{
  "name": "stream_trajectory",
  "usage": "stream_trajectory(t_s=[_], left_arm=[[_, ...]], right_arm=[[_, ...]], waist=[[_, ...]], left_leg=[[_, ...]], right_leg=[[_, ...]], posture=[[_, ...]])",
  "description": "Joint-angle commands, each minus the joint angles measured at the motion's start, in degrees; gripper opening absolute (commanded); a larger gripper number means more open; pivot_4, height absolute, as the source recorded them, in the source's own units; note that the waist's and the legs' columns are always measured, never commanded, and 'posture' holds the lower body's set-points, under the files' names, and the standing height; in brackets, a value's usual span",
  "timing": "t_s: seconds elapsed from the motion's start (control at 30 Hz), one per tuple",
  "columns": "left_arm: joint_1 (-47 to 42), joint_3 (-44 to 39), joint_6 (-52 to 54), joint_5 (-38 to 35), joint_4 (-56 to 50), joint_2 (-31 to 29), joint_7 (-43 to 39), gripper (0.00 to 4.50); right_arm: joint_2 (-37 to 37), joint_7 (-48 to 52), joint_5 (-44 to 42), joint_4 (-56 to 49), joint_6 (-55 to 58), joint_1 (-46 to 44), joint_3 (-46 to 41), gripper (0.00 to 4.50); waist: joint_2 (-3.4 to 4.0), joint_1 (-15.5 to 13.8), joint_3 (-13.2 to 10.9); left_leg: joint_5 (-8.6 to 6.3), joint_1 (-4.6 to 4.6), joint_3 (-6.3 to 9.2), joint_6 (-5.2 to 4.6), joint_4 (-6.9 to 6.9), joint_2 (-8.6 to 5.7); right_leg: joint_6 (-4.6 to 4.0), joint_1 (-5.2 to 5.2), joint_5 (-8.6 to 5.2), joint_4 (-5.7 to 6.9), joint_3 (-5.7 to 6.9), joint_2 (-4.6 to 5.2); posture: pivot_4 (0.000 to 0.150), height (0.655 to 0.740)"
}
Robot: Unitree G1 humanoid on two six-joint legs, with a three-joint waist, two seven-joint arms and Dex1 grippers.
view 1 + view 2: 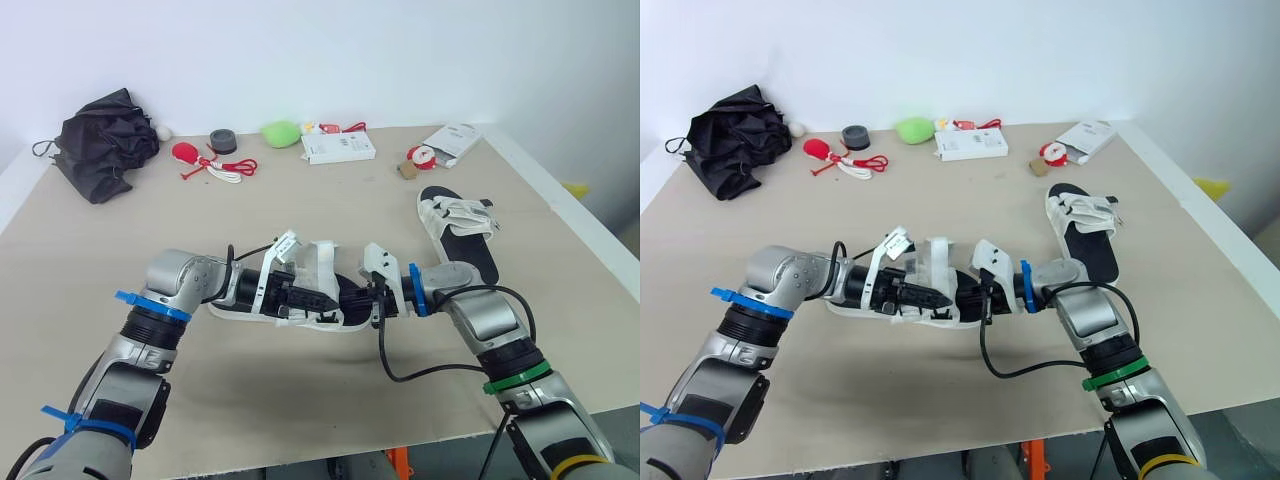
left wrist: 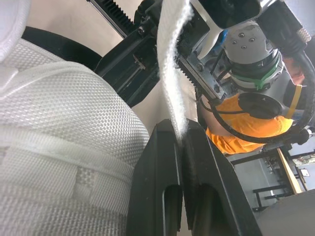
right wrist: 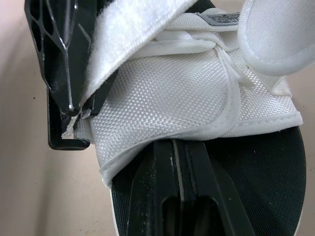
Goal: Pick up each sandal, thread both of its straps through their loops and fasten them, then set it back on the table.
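A white-soled sandal point(image 1: 330, 318) with a black footbed lies at the table's middle front, between both grippers. My left gripper point(image 2: 181, 130) is shut on a loose white strap point(image 2: 170, 59), which rises from its fingertips. In the left eye view it reaches in from the left point(image 1: 322, 300). My right gripper point(image 3: 180, 145) comes from the right point(image 1: 374, 298) and is shut with its fingertips under the edge of the white mesh strap point(image 3: 162, 108) over the footbed. The second sandal point(image 1: 458, 232) lies flat to the right, with its white straps across a black footbed.
Along the far edge sit a black folded umbrella point(image 1: 100, 140), a red item with cord point(image 1: 205, 160), a black tape roll point(image 1: 223, 141), a green object point(image 1: 281, 133), a white box point(image 1: 338, 147) and a white packet point(image 1: 452, 140). The table's front edge is close behind my arms.
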State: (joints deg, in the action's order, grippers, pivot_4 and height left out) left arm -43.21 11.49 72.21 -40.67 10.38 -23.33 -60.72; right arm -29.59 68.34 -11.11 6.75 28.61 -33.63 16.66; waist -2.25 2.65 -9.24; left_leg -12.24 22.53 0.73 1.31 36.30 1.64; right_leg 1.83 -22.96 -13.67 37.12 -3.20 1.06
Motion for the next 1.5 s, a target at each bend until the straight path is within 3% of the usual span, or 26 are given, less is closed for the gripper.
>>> stream_trajectory(t_s=[0.03,0.27,0.5,0.67,0.7,0.8,0.83,1.03,1.3,1.33,1.37,1.5], left_arm=[[2.4,3.7,-2.6,2.5,-2.8,-0.9,0.0,0.13],[6.4,11.2,-20.5,12.2,-7.2,-3.0,-2.7,0.13],[7.2,13.0,-27.8,16.0,-6.6,-4.0,-5.5,0.13],[6.1,10.0,-25.3,13.4,-6.7,-2.7,-5.4,1.44],[5.7,9.4,-24.6,12.7,-6.4,-2.2,-5.4,1.95],[4.1,5.8,-17.1,7.5,-6.5,-0.8,-5.8,3.05],[3.2,3.8,-13.4,5.0,-6.4,0.0,-5.5,3.19],[-2.8,-9.6,5.8,-5.0,0.5,6.1,2.6,3.19],[-4.5,-14.0,4.4,-1.8,4.6,10.9,13.5,3.19],[-4.5,-13.8,3.7,-1.6,4.5,11.1,14.0,2.67],[-4.4,-13.6,3.1,-1.4,4.6,11.2,14.1,2.6],[-3.7,-11.4,0.6,-0.6,4.3,9.8,11.9,0.79]], right_arm=[[-1.0,-1.0,2.7,3.7,2.3,2.6,3.0,0.0],[-1.1,-1.1,2.7,3.5,2.4,2.6,3.0,0.0],[-1.2,-1.0,2.6,3.4,2.3,2.6,3.2,0.0],[-1.2,-0.8,2.6,3.8,2.1,2.2,3.3,0.0],[-1.2,-0.8,2.6,3.9,2.1,2.1,3.3,0.0],[-1.3,-0.7,2.7,4.3,1.9,1.8,3.4,0.0],[-1.3,-0.6,2.6,4.4,1.9,1.7,3.4,0.0],[-1.0,-0.5,2.7,5.2,1.6,1.1,3.4,0.0],[-0.8,-0.8,2.7,5.0,1.5,1.4,3.3,0.0],[-0.8,-0.8,2.7,4.9,1.5,1.5,3.3,0.0],[-0.8,-0.9,2.6,4.8,1.6,1.6,3.3,0.0],[-1.2,-0.9,2.4,4.3,1.7,2.1,2.9,0.0]], waist=[[0.0,0.0,0.0],[0.15,-0.1,0.3],[0.28,-0.2,0.5],[0.29,-0.1,0.5],[0.29,-0.1,0.5],[0.3,-0.1,0.5],[0.29,-0.1,0.5],[0.27,0.0,0.4],[0.27,0.0,0.4],[0.27,0.0,0.4],[0.27,0.0,0.4],[0.27,0.0,0.4]], left_leg=[[0.0,0.0,0.0,0.0,0.0,0.0],[-0.04,-0.03,-0.04,0.06,0.0,-0.01],[-0.05,-0.19,-0.04,0.07,0.01,-0.02],[-0.05,-0.24,-0.03,0.07,0.02,-0.02],[-0.05,-0.23,-0.03,0.07,0.02,-0.02],[-0.06,-0.23,-0.01,0.05,0.02,-0.01],[-0.05,-0.23,0.0,0.04,0.05,-0.03],[-0.04,-0.13,0.09,0.03,0.1,-0.04],[-0.04,-0.11,0.24,0.05,0.07,-0.06],[-0.02,-0.12,0.27,0.06,0.07,-0.08],[-0.01,-0.12,0.27,0.07,0.08,-0.09],[-0.02,-0.12,0.27,0.08,0.08,-0.09]], right_leg=[[0.0,0.0,0.0,0.0,0.01,0.0],[-0.01,0.03,-0.04,-0.01,-0.03,0.02],[-0.27,0.2,-0.21,-0.02,-0.03,0.04],[-0.27,0.27,-0.22,-0.03,-0.03,0.03],[-0.28,0.26,-0.23,-0.03,-0.03,0.02],[-0.26,0.27,-0.23,-0.03,-0.01,0.02],[-0.25,0.3,-0.22,-0.03,-0.01,0.03],[0.02,0.25,-0.07,-0.03,0.01,-0.02],[0.05,0.26,-0.05,-0.02,0.11,-0.04],[0.07,0.28,-0.03,-0.02,0.1,-0.04],[0.07,0.28,-0.02,-0.02,0.09,-0.04],[0.06,0.28,-0.03,-0.02,0.09,-0.05]], posture=[[0.15,0.74],[0.15,0.74],[0.15,0.74],[0.15,0.74],[0.15,0.74],[0.15,0.74],[0.15,0.74],[0.15,0.74],[0.15,0.74],[0.15,0.74],[0.15,0.74],[0.15,0.74]])
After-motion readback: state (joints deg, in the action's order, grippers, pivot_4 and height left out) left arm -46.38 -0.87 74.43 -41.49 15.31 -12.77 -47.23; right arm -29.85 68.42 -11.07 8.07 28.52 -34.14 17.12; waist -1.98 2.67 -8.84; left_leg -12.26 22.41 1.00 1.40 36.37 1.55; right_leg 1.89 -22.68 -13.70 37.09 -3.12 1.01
